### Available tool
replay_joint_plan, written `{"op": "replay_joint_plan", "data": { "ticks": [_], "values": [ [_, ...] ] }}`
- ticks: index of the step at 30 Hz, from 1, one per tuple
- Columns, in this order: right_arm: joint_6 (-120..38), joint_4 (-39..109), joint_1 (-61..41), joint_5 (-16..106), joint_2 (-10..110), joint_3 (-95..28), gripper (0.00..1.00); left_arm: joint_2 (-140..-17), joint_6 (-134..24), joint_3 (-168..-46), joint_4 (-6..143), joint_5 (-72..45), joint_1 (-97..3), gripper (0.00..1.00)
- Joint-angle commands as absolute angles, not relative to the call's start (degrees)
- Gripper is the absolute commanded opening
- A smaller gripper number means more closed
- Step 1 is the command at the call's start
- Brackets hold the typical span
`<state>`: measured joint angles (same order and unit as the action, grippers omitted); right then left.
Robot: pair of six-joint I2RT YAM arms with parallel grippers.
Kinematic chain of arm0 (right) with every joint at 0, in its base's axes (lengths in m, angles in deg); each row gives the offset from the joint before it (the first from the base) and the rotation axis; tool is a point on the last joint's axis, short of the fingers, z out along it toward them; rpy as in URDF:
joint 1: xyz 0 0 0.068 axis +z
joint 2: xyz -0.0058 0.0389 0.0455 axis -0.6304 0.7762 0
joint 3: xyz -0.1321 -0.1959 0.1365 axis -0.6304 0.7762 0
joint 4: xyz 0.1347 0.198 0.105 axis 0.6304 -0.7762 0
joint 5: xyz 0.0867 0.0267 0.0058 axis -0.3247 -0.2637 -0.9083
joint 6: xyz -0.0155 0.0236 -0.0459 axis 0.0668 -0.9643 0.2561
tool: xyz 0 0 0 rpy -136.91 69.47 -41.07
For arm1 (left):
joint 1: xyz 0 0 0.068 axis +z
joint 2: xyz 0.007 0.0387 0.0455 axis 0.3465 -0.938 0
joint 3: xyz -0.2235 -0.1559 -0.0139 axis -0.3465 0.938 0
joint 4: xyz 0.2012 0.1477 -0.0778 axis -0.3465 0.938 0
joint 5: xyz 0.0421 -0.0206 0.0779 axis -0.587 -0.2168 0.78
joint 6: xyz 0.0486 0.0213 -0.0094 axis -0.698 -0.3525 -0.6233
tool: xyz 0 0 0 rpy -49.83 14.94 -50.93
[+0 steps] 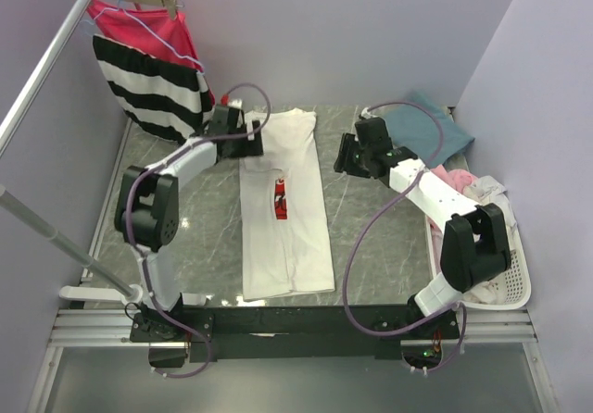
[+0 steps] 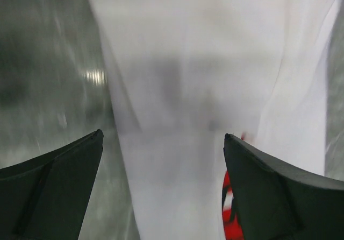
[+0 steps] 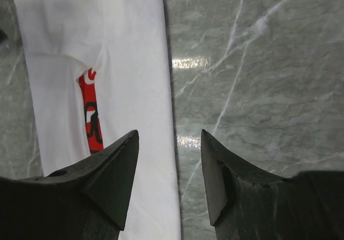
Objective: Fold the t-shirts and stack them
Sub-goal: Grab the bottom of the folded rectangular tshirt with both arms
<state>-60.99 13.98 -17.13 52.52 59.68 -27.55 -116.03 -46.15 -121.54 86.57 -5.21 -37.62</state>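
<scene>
The white shirt point(image 1: 306, 237) lies as a long strip. Over it the left gripper point(image 2: 164, 138) stands wide open; the right gripper point(image 3: 169, 136) is half-spread, empty. Best to pinch both far corners evenly and fold toward the near end.

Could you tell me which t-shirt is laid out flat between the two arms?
The white t-shirt with the red print; the teal one lies off at the far right, the pale ones in the basket.

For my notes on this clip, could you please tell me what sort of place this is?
Probably a lab cell set up for laundry folding: a marble-look table boxed in by plain lilac walls, a rack with hung garments, and a basket of tees.
</scene>
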Motion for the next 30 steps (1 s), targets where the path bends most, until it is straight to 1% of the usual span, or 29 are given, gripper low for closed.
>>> {"op": "replay_joint_plan", "data": {
  "ticks": [1,2,5,7,10,13,17,22,24,25,27,28,30],
  "values": [
    [-59.8,12.5,-17.2,46.2,57.0,-23.3,0.57,-105.8,-39.6,-106.3,85.9,-7.3,-40.8,0.99],
    [-59.8,12.6,-17.2,44.3,56.4,-21.1,0.57,-104.5,-38.8,-102.1,86.4,-7.1,-41.5,0.99],
    [-60.1,12.4,-17.2,39.2,53.9,-15.6,0.57,-99.7,-37.2,-94.5,86.4,-7.0,-45.4,0.99],
    [-59.9,14.0,-17.2,36.7,51.7,-10.5,0.57,-97.2,-36.4,-91.8,86.2,-6.5,-48.3,0.99],
    [-59.1,14.6,-17.2,34.3,48.3,-6.1,0.57,-94.6,-34.5,-88.0,88.0,-5.8,-51.4,1.00],
    [-58.3,15.4,-16.8,31.2,46.1,-3.0,0.57,-90.0,-31.6,-83.5,88.8,-5.1,-54.5,1.00],
    [-58.5,15.3,-16.1,25.9,44.4,0.0,0.57,-83.4,-27.1,-76.7,93.0,-2.6,-56.3,0.99],
    [-59.4,13.5,-13.7,23.7,40.2,6.1,0.57,-71.3,-20.7,-69.4,96.5,-3.4,-60.3,0.99],
    [-60.8,13.2,-11.5,24.1,37.7,7.9,0.57,-66.2,-15.7,-66.0,97.8,-3.3,-62.4,1.00],
    [-61.4,13.0,-10.4,24.6,36.9,9.6,0.57,-64.7,-12.1,-65.3,97.7,-2.6,-66.5,0.99],
    [-63.6,12.9,-8.6,25.7,35.3,11.1,0.57,-62.6,-8.3,-64.1,99.1,-2.8,-69.3,0.99],
    [-64.6,13.5,-6.3,26.8,35.0,12.8,0.57,-62.4,-5.2,-63.8,100.3,-2.3,-72.3,0.99],
    [-67.2,14.0,-4.4,27.1,34.2,14.2,0.57,-61.8,-2.1,-63.2,102.8,0.3,-75.6,0.99]
  ]
}}
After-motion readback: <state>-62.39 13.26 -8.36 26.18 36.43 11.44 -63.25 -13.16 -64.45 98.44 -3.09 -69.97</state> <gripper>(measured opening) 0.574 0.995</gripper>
